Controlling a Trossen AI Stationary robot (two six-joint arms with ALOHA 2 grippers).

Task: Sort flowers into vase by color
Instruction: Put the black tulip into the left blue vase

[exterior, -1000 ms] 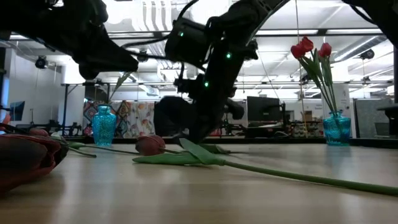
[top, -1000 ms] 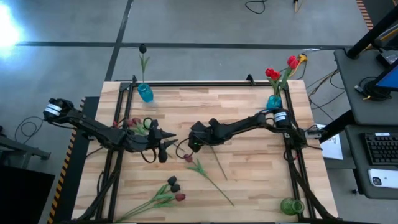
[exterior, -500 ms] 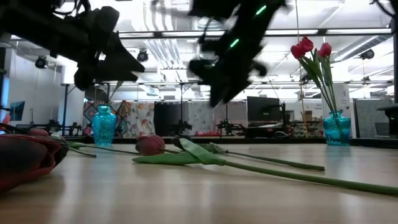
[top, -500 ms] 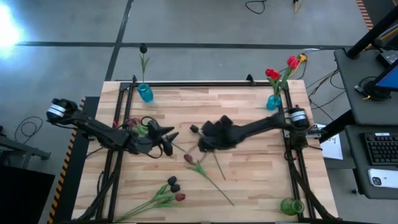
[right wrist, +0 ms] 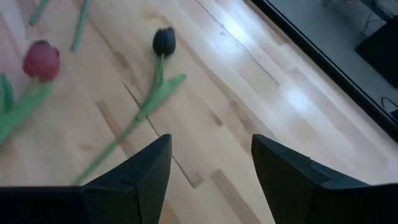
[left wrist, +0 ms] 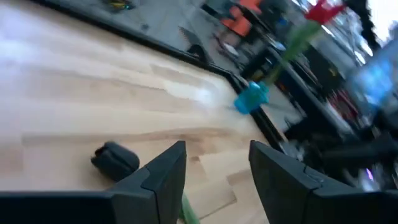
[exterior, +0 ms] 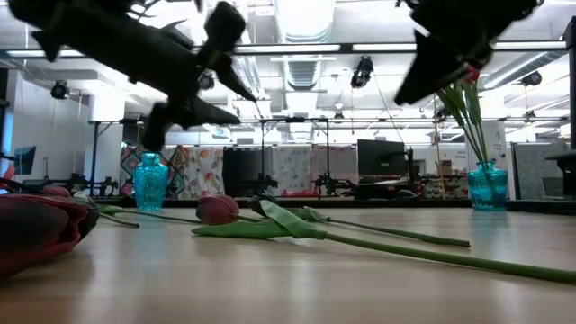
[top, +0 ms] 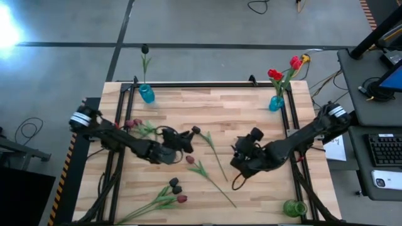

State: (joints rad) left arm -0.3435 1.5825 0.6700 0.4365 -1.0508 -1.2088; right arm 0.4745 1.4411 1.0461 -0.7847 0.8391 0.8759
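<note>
A: While scanning from the near edge, spotted a loose bunch of flowers (top: 174, 188) lying flat there, dark and red heads mixed, plus a green vase (top: 293, 208) off at the near right corner. Further in, found a maroon tulip (top: 190, 160) and a black tulip (top: 195, 130) flat on the table (top: 251, 107), lying close together.

B: Yep. Saw the left gripper (top: 185, 139) just beside that black head, fingers spread, pinching nothing. Same for the right gripper (top: 242, 158), hanging over bare wood, spread wide and empty.

A: Worried about the grab though, tbh. Could easily have nipped the head rather than the thin stem and squashed it, or just rolled it away. Could also have dragged the maroon one along, lying so near.

B: Also noticed two more red heads (top: 134, 123) further left on the wood. At the far edge, clocked a left blue vase (top: 146, 94) holding one black bloom and a right blue vase (top: 276, 102) stuffed with red ones. Looked narrow and tippy, both of them. Easy to knock over when feeding another stem in.
</note>
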